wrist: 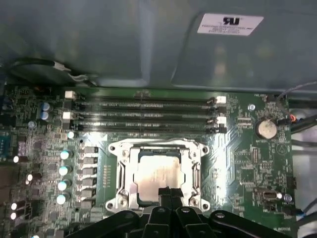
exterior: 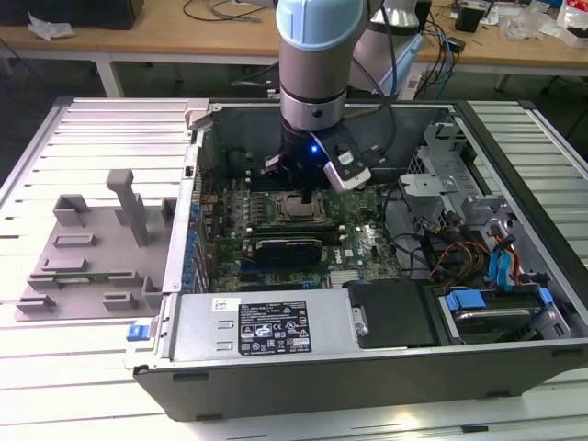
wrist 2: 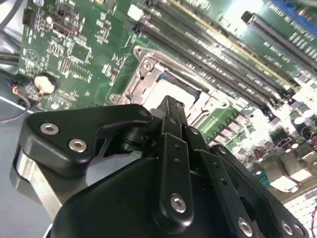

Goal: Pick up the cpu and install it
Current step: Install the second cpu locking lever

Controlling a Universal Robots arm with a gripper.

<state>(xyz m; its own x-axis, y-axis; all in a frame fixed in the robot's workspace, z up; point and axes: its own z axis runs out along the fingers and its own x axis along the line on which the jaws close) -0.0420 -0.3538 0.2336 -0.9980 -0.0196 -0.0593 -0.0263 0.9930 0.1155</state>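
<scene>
A: In the exterior view, where does the arm stand?

B: 1 arm reaches straight down into the open computer case (exterior: 514,367), its gripper (exterior: 304,197) right over the cpu (exterior: 296,210) in the middle of the motherboard (exterior: 363,243). I judge it comes in vertically because the socket faces up and the case walls leave no other way in. On the exterior view's left, 1 grey fixture tray (exterior: 83,266) with slotted blocks lies outside the case.

A: And the second wrist view?

B: The gripper (wrist 2: 170,105) tapers to 1 narrow point above the socket frame (wrist 2: 148,74); a pale sliver of the cpu (wrist 2: 185,91) shows beyond the tip. 1 coin battery (wrist 2: 42,84) sits on the board.

A: The first wrist view?

B: The cpu (wrist: 156,168) lies flat inside the socket frame (wrist: 119,148), seemingly seated. The fingertips (wrist: 167,191) look drawn together, touching its near edge, with nothing visibly between them. I count 1 cpu, 1 socket frame, 4 memory slots (wrist: 148,116) beside it, 1 coin battery (wrist: 266,129).
</scene>
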